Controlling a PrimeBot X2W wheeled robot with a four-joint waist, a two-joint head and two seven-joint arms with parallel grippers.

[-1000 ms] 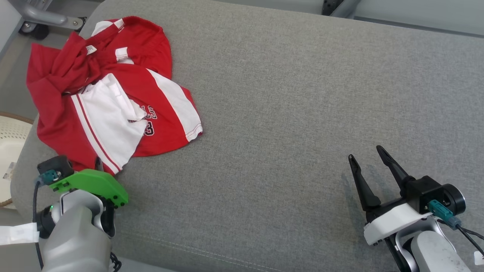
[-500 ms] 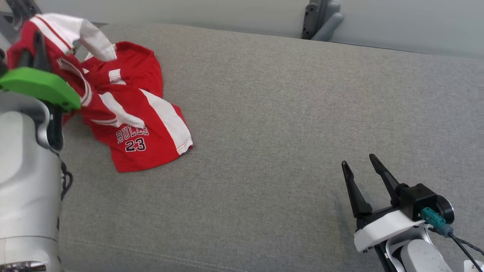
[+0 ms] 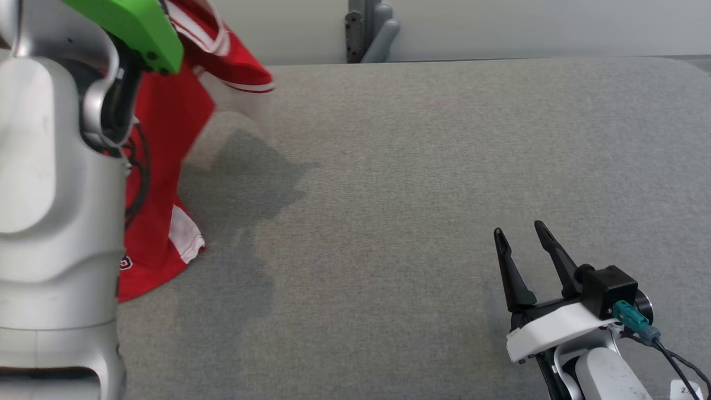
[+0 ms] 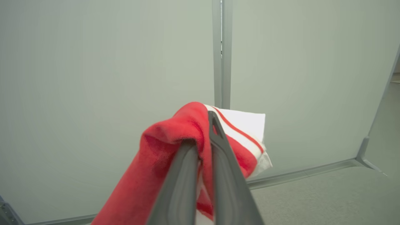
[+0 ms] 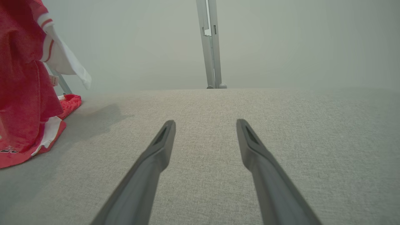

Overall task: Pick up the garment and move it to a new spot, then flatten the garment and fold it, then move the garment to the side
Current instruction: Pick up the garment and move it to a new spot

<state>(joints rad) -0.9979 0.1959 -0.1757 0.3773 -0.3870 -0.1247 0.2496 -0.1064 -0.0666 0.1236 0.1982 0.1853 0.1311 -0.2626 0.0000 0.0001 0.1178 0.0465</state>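
- While the left hand is clamped tight on a fold of the red-and-white garment, the step in play, as I read it, is the carry to a new spot.
- Look at that pinch in the left wrist view: red cloth is squeezed between both fingers, with a white striped panel spilling past the tips. It's only a thin layer, so I'd hold the squeeze firm and travel smoothly, because a jerk could let it slip.
- Below the left hand the garment hangs as one long red drape, and its bottom hem touches the grey surface. The right wrist view shows the printed corner lying flat there.
- So the cloth isn't fully airborne. Best play, I'd say, is to rise a touch or let the hem trail, then swing toward the open grey stretch to the right of the left hand.
- On the set-down, land the hem first and lay the rest out away from it, which should save work when flattening.
- Well to the right of the left hand sits the right hand, down near the surface, fingers spread and holding nothing. It looks well placed to take a second corner.
- One white sleeve beside the left hand is blurred, so I can't tell how it hangs.
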